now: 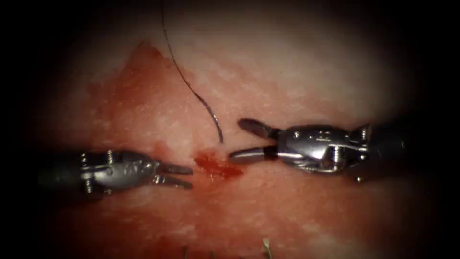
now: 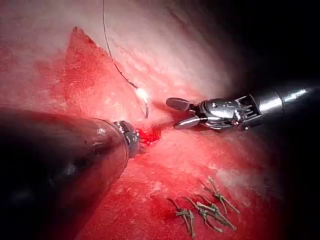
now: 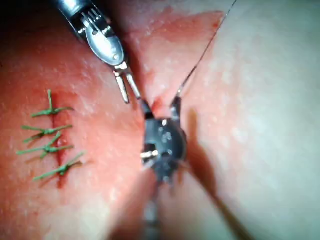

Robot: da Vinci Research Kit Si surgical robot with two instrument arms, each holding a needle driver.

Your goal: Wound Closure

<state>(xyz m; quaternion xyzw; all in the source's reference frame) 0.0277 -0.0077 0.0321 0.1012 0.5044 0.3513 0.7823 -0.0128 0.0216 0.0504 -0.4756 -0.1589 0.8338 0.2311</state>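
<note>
Tissue (image 1: 297,72): thread (image 1: 191,88) between open, empty tools.

Red fluid (image 1: 215,165): small dark pool in front of me, with paler wedge-shaped stain spreading up and left from it. Green stitches (image 3: 48,148): I count four in a row, knotted, cut ends splayed sideways, well apart from pool.

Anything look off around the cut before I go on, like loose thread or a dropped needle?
Nothing is damaged. Both tools hold nothing: the left tool and right tool hang with jaws open either side of a patch of red fluid. The thread lies loose across the tissue, its lower end dark, thicker and curved, possibly the needle.
</note>
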